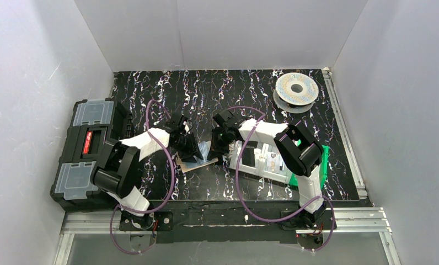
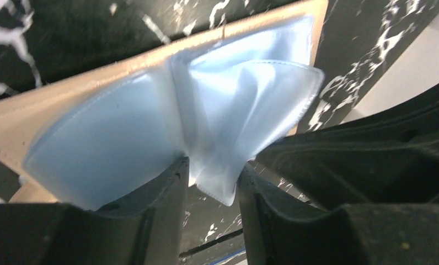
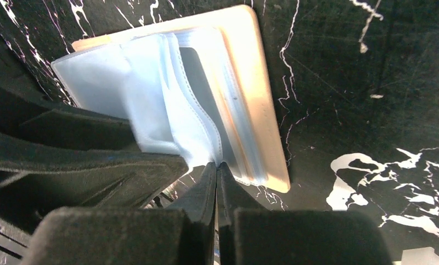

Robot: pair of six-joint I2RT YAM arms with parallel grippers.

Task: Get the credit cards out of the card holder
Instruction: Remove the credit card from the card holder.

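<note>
The tan card holder (image 1: 199, 163) lies open on the black marbled table between both arms. Pale blue shiny flaps (image 1: 204, 149) fan up from it. In the left wrist view the holder's tan part lies under the flaps (image 2: 234, 99). My left gripper (image 2: 213, 165) has one bunched flap pinched between its part-closed fingers. In the right wrist view my right gripper (image 3: 218, 164) is shut on the thin edge of a flap (image 3: 201, 127), standing up from the holder (image 3: 256, 83). From above, my left gripper (image 1: 197, 152) and right gripper (image 1: 220, 146) face each other over the holder.
A black toolbox with clear lids (image 1: 87, 149) sits at the left table edge. A filament spool (image 1: 296, 88) lies at the back right. A green bin (image 1: 319, 163) and a white tray (image 1: 261, 160) sit under the right arm.
</note>
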